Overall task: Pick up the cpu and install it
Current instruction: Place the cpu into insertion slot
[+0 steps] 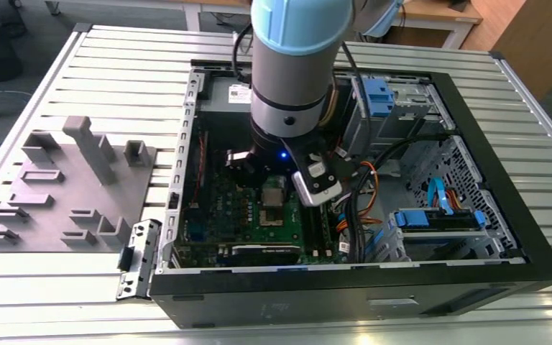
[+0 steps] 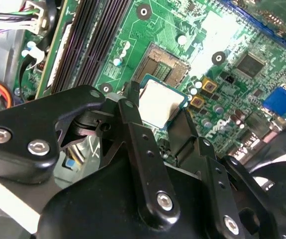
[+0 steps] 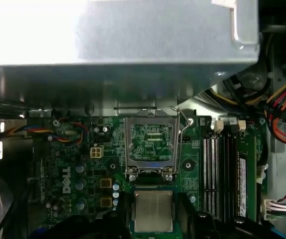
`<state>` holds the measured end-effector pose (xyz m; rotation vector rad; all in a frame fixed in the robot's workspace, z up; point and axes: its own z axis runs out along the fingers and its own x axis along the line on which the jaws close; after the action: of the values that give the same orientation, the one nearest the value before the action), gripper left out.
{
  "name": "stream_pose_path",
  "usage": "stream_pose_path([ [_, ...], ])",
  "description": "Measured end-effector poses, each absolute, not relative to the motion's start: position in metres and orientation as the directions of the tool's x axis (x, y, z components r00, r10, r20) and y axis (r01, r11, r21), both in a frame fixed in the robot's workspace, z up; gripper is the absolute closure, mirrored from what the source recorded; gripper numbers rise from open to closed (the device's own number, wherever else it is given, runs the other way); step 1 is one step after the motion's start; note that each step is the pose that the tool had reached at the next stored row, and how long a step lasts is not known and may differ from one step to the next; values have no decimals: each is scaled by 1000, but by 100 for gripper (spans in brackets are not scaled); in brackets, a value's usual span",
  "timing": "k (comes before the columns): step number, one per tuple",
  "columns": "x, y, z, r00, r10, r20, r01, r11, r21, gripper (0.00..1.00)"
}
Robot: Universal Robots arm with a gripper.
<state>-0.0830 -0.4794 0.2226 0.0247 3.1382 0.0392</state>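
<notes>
The step in hand, as I judge it, is carrying the cpu [image 3: 153, 211] to the open socket [image 3: 150, 142] on the board [image 3: 73, 144]. To do it well, keep the chip dead level and square to the socket walls. Match its notches and corner mark before it goes down, then lower it straight with no sideways slide, since the contacts would bend easily. Steer clear of the lever [image 3: 181, 134] beside the socket, and use no pressing force.

The gripper [image 2: 158, 104] looks clamped on the cpu, one of its black fingers [image 2: 133, 117] against each of two opposite edges, opened just to the chip's width. In both wrist views the chip is pale top up, near the socket but not in it. It seems to hang a little above the board, touching nothing but the fingers.

In the exterior view the arm reaches into the case [image 1: 353, 277], with cables [image 1: 372, 188] at 3 o'clock from the wrist and a grey tray [image 1: 26, 208] at 9 o'clock outside the case
</notes>
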Motion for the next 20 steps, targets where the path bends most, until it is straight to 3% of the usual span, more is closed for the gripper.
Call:
stream_pose_path([
  [20,-83,-483,203,-1000,16,-3,16,1000,16,53],
])
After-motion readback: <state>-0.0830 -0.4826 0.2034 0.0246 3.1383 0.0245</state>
